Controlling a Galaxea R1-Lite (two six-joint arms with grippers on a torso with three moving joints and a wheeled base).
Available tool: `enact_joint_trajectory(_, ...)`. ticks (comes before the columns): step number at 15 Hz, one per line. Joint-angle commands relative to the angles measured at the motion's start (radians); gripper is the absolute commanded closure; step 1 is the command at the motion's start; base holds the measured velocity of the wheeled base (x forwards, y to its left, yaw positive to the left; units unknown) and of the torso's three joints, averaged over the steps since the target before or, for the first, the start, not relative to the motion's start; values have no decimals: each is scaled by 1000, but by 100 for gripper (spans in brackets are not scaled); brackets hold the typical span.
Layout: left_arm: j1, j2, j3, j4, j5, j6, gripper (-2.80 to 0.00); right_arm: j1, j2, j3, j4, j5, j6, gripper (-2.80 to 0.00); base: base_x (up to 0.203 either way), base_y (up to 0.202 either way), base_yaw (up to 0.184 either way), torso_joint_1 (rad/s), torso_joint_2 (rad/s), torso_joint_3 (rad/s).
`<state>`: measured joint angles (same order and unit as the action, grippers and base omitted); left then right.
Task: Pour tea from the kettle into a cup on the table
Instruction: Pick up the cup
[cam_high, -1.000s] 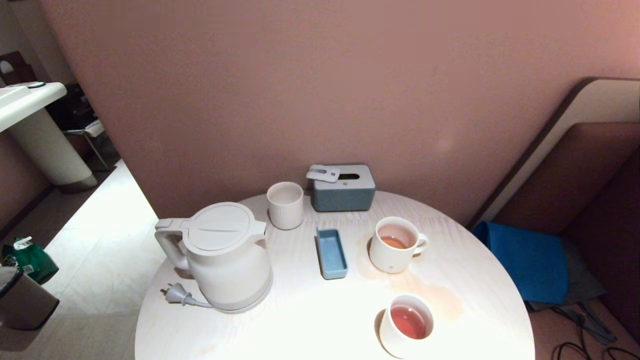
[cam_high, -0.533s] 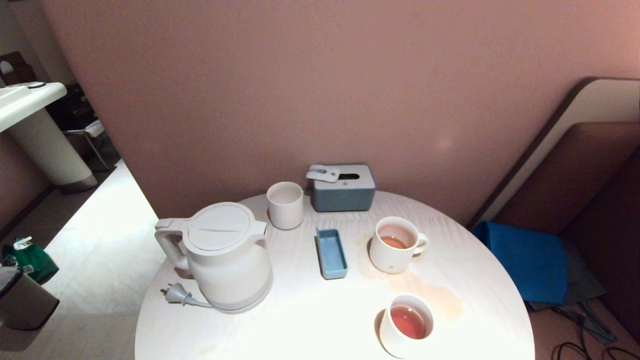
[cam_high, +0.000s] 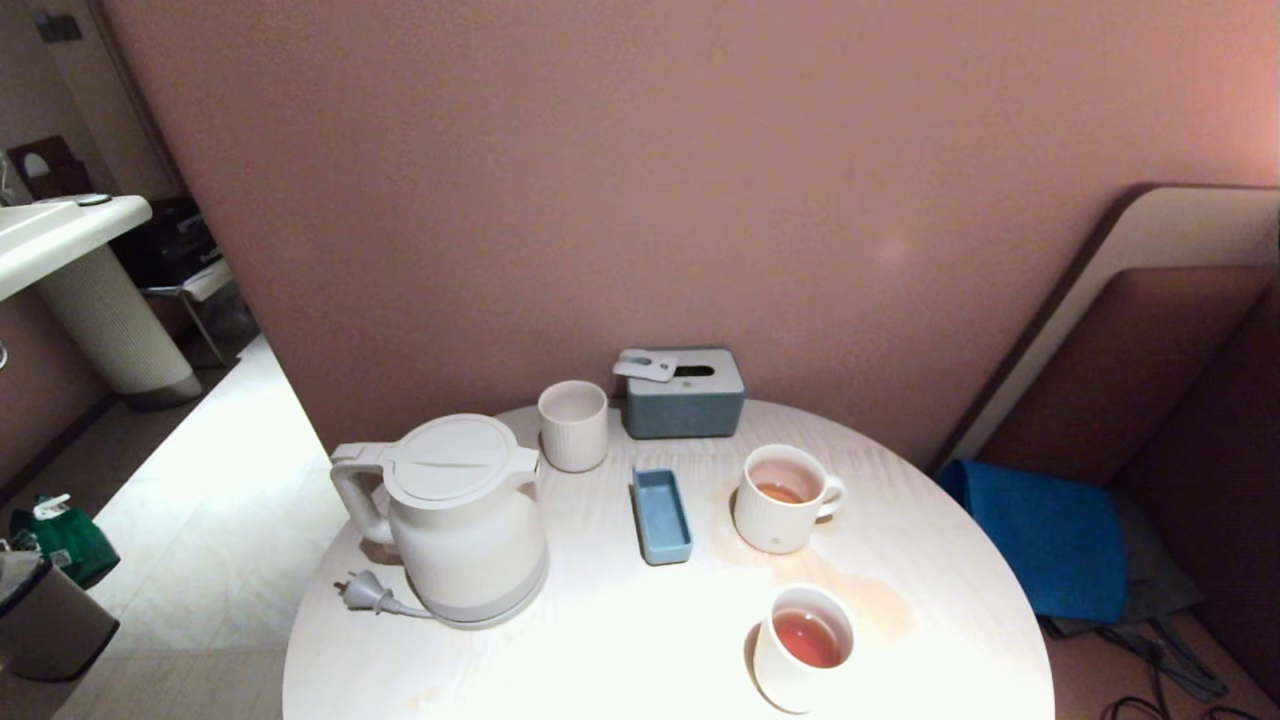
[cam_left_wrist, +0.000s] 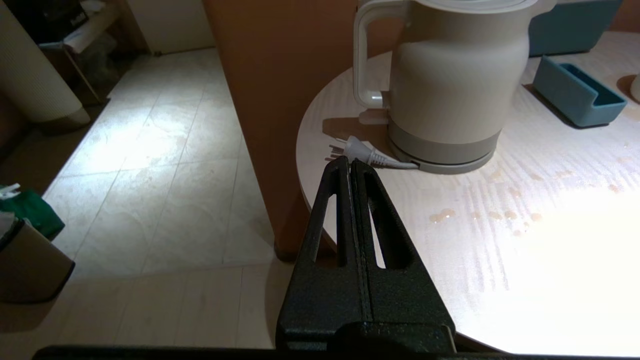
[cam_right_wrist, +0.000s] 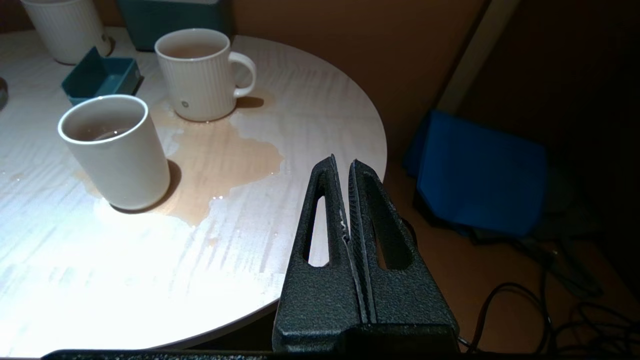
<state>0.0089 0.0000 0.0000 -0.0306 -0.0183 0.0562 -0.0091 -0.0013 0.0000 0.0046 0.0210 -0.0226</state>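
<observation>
Both black wedge-fingered grippers of mine, the left gripper (cam_left_wrist: 350, 162) and the right gripper (cam_right_wrist: 342, 165), are pressed fully closed and empty, each hanging short of the near edge of the round pale-wood table (cam_high: 620, 640), neither in the head view. Item one, the large white electric kettle with loop handle and grey base band (cam_high: 455, 520): it stands upright at lower left of centre in the head view, long axis vertical, handle toward the frame's left, small spout toward the right and the cups, flat lid shut; its grey plug and short cord (cam_high: 365, 593) lie loose on the wood beside the base. Item two, the cream-white ribbed mug with the small ear handle (cam_high: 782, 498): right of centre, upright, handle to the frame's right, a shallow layer of reddish-brown tea (cam_high: 778, 492) inside. Other stock: a plain white cup of tea (cam_high: 802, 645) at lower right, a ribbed handleless tumbler (cam_high: 573, 425), a small blue tray (cam_high: 661, 515), a grey-blue tissue box (cam_high: 685, 392), and a brown spill (cam_right_wrist: 220, 160) spread between the two filled cups. Step, by my judgement: nothing is grasped, so either no pour has begun or one is finished. A further pour calls for my left gripper to spread and take the loop handle, minding the cord.
</observation>
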Motion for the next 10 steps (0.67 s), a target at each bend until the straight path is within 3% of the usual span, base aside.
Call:
enact_joint_trajectory(1,0,2,0,0,0,1,0,0,1,0,0,0,0,0,0,0,0,7,7,198)
enact_joint_trajectory(5,0,2,0,0,0,-6,0,0,1,0,0,0,0,0,0,0,0,1,3,153)
enact_joint_trajectory(10,0,0,0,-3,1,-21,0,0,1,0,0,0,0,0,0,0,0,2,1,15)
